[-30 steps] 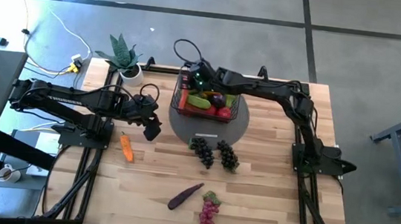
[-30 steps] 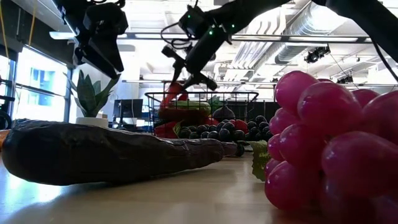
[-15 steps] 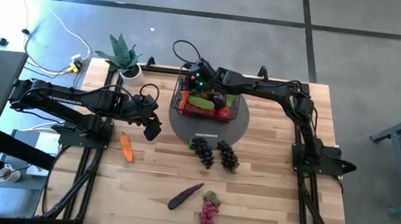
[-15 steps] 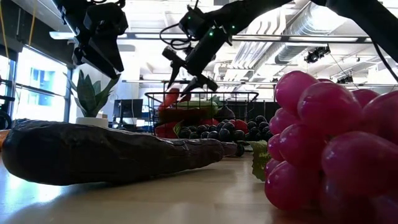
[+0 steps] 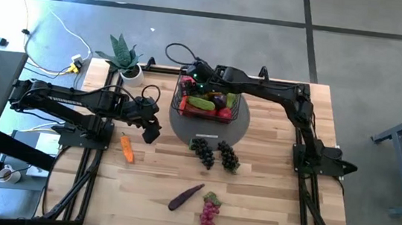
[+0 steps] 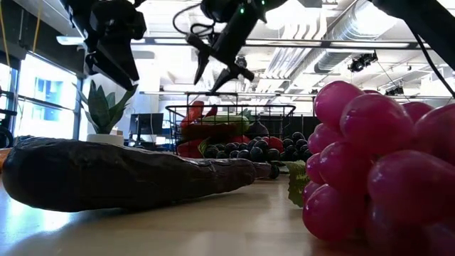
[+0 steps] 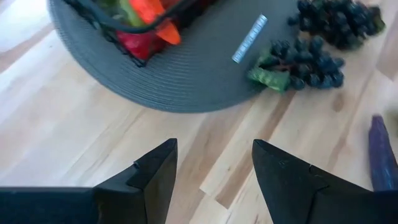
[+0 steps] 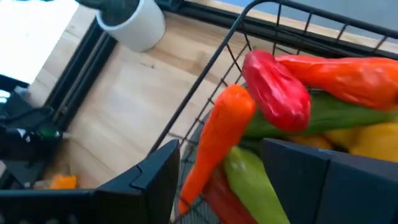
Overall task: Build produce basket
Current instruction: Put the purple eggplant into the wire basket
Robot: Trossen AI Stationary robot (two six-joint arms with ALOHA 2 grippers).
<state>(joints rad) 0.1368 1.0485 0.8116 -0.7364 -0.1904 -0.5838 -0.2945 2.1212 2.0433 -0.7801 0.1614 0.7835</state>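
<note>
At the far left of the light wooden tabletop, a potted green spiky plant in a white pot stands at the back edge. In front of it the left end effector hangs above bare wood just left of the flat grey round woven mat, its two dark fingers apart with nothing between them. A small orange toy carrot lies on the tabletop near that end effector, toward the front.

On the mat sits the black wire-mesh rectangular basket, already holding produce: an orange carrot, a red pepper, a green cucumber, something yellow at the side, and a dark purple piece. The right end effector hovers over the basket's back left corner, above the rim; its fingers stand apart and empty, pointing down at the pile.

In front of the mat, two dark purple grape bunches lie side by side, the left one touching the mat's edge beside a small grey strip. Nearer the front edge, a long dark purple eggplant lies at a slant, and just right of it a bunch of reddish-pink grapes with a green leaf.
</note>
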